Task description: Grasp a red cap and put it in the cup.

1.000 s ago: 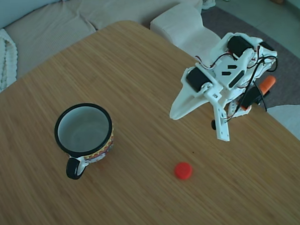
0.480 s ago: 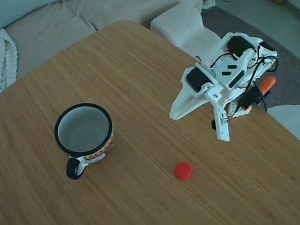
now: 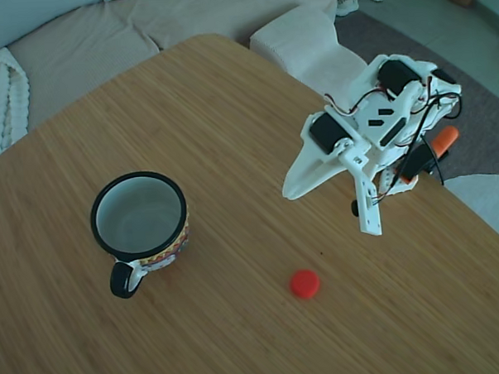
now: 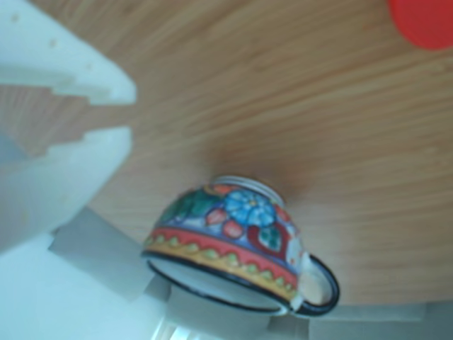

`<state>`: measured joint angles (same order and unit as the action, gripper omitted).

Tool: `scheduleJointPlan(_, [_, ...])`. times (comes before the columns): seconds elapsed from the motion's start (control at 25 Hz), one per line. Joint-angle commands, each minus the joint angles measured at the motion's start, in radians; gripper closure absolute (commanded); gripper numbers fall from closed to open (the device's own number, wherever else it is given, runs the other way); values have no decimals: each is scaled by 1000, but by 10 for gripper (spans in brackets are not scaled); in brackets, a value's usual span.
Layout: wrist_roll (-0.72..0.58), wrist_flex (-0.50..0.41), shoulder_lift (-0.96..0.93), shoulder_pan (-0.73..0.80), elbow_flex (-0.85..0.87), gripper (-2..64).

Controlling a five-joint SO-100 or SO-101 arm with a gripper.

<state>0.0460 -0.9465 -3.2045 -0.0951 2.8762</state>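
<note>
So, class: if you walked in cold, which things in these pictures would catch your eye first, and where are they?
The red cap stands out brightest, lying alone on the wooden table toward the front of the fixed view. To its left stands the cup, upright and empty, handle toward the camera. Above the cap at the right hangs the white gripper, apart from both.

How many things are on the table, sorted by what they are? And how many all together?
Red cap: 1
Cup: 1
Robot arm, with its gripper above the table: 1
Total: 3
</note>
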Motion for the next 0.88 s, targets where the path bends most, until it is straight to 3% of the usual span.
scheduleJointPlan(0.0, [-3,11,2,5,-21,610])
scheduleJointPlan(0.28, [-3,14,32,6,-78,609])
scheduleJointPlan(0.56, [5,12,354,64,-383,605])
scheduleJointPlan(0.64, [6,2,437,64,-469,542])
scheduleJointPlan(0.84, [8,2,611,66,-584,286])
